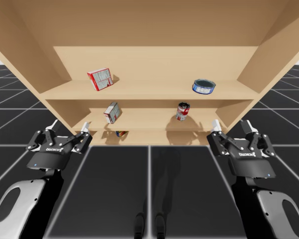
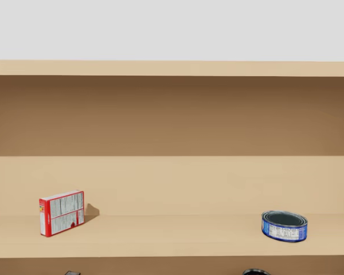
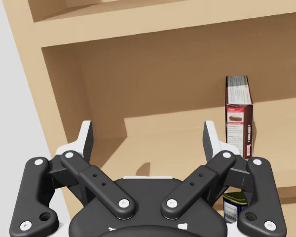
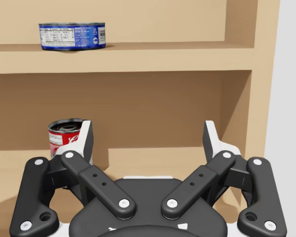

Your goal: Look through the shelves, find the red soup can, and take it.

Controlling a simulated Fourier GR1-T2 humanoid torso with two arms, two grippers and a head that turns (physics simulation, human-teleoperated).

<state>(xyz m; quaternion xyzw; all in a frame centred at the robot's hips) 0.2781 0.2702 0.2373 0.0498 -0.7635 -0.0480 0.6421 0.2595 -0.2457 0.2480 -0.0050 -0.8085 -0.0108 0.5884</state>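
The red soup can (image 1: 183,111) stands upright on the middle shelf (image 1: 149,119), towards its right end. In the right wrist view the red soup can (image 4: 64,136) is ahead of my right gripper (image 4: 148,138), partly hidden behind one finger. My right gripper (image 1: 231,125) hovers open and empty in front of the shelf unit, just right of the can. Over by the unit's left side, my left gripper (image 1: 70,127) is also open and empty. In the left wrist view my left gripper (image 3: 148,138) faces the middle shelf's left corner.
A flat blue can (image 1: 204,86) (image 2: 284,226) (image 4: 72,36) and a red-and-white box (image 1: 100,79) (image 2: 62,213) sit on the upper shelf. A dark red box (image 1: 112,112) (image 3: 238,116) stands on the middle shelf's left. Below it is a small can (image 1: 121,133) (image 3: 234,207).
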